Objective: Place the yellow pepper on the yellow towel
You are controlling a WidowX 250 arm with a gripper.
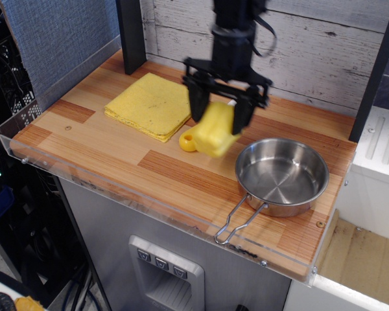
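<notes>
Pincer [217,113] fingers clamp the yellow pepper [215,131] from both sides, one dark finger [196,107] on its left flank and the other on its right. The whole tool and the pepper look smeared by motion blur, so fine detail of the grip is hard to read. The pepper hangs tilted between the fingers, its lower end sticking out below the fingertips and seeming to be off the table [117,155], though the blur makes that uncertain.

Just under and to the left of the pincer, a small round yellow piece [188,140] lies on the wood, partly hidden by the pepper; what it belongs to cannot be told.

Further left of the pincer and a little toward the back wall, the yellow towel [149,105] lies flat and folded, its near edge close to the left finger but apart from the pepper.

Right of the pincer and nearer the front edge, a round steel pan [282,176] sits upright, its rim just beside the pepper's lower end, its wire handle [240,220] pointing toward the front edge of the table.
</notes>
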